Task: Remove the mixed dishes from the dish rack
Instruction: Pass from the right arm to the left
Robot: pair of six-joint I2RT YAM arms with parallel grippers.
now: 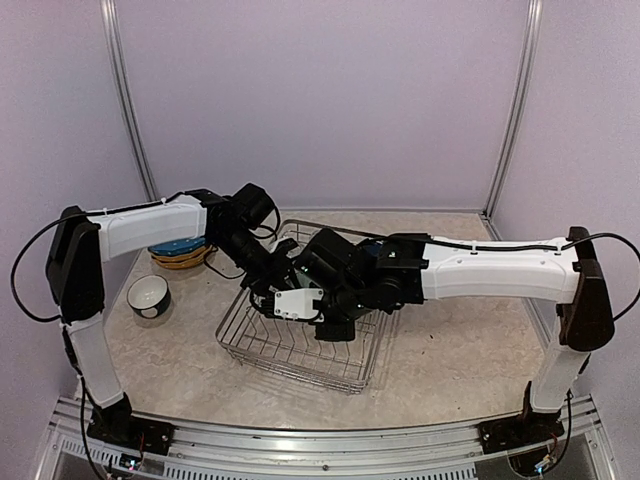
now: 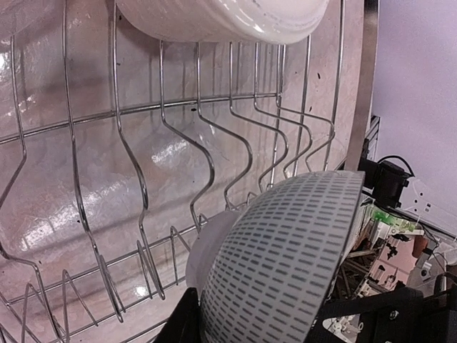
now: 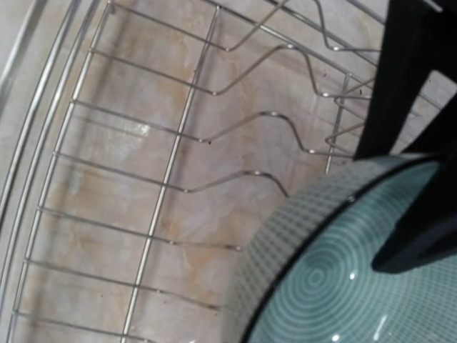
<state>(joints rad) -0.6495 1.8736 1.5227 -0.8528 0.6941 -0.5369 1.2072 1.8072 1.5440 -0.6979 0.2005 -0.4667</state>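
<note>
Top view first: the dish rack (image 1: 300, 350) sits mid-frame on the marbled worktop (image 1: 460, 350). Both arms are piled into it, so the bowl is pretty much buried under black housings. There's a white block with dark marks by the left gripper (image 1: 280, 290), way too small to read. Over at the left of the frame, outside the rack, there's a stack of yellow and blue plates (image 1: 180, 255). Just below it a small white dish (image 1: 148, 296) stands upright on the worktop.

Left wrist view is where you actually get the bowl (image 2: 285, 257): grey-dashed outside, tilted, lower right, over the rack's wire floor by the tines. A cream-white dish (image 2: 221, 18) pokes in at the top edge. The other arm's green circuit board (image 2: 385, 218) shows at the right, nothing legible on it. I can't tell whether the left gripper has hold of the bowl.

Right wrist view gives the teal, ringed inside of the bowl, lower right. The right gripper (image 3: 375, 207) is clamped on its rim, one finger inside and one outside.
</note>
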